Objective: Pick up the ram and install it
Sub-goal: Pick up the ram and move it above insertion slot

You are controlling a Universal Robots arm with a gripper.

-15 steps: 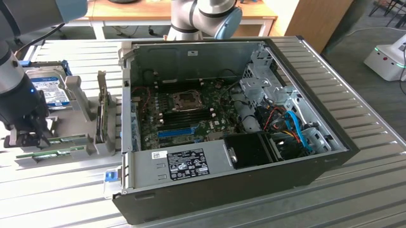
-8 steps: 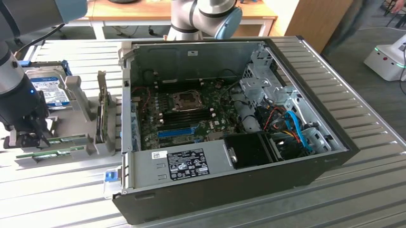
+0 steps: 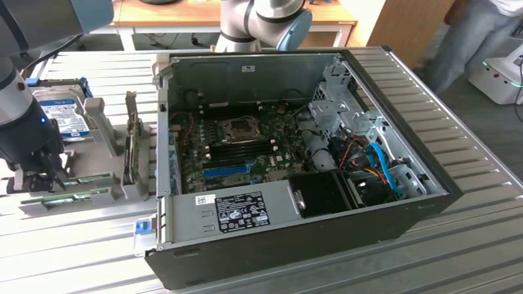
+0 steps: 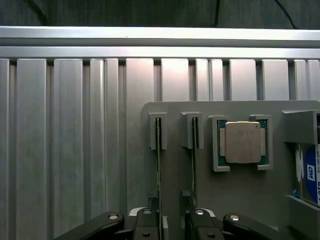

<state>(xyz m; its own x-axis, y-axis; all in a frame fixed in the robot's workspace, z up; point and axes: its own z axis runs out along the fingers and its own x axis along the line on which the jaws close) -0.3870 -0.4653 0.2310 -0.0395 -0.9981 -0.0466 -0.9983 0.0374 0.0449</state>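
Two green ram sticks (image 3: 86, 180) (image 3: 70, 199) stand on edge in the slots of a grey holder (image 3: 114, 131) at the exterior view's left, beside the open computer case (image 3: 327, 202). My gripper (image 3: 37, 180) hangs right over the sticks' outer ends. In the wrist view both ram sticks (image 4: 159, 170) (image 4: 194, 160) run edge-on toward my gripper (image 4: 172, 227). It is open, and the gap between the fingers sits over the holder's base between the two sticks. One finger (image 4: 145, 225) lies along the first stick, the other (image 4: 200, 225) over the second.
The holder also carries a processor chip (image 4: 242, 142) and a silver hard drive with a blue label (image 3: 63, 119). Inside the case, the motherboard (image 3: 245, 144) has dark memory slots and a blue slot strip (image 3: 225, 170). A person (image 3: 482, 37) stands at the far right.
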